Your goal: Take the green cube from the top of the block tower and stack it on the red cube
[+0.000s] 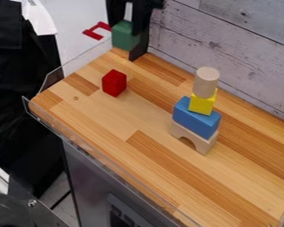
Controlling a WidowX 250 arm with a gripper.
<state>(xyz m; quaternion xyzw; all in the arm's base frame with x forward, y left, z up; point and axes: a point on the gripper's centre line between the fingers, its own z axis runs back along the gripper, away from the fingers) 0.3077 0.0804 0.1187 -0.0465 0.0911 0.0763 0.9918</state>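
Observation:
At the top of the camera view, over the table's far left corner, the black gripper (129, 39) is shut on a green block (124, 36). One dark finger stands along the block's right side and extends below it. A red block (114, 83) rests on the wood a little below and left of the gripper. Right of centre stands a stack: a natural wood arch (196, 138) at the bottom, a blue block (195, 117) on it, then a yellow block (202, 103), and a natural wood cylinder (207, 81) upright on top.
The wooden table (108, 117) has a clear plastic rim (97, 155) along its left and front edges. A whitewashed plank wall (227, 48) borders the back right. Beyond the far left edge lies a red bracket-shaped piece (93, 33).

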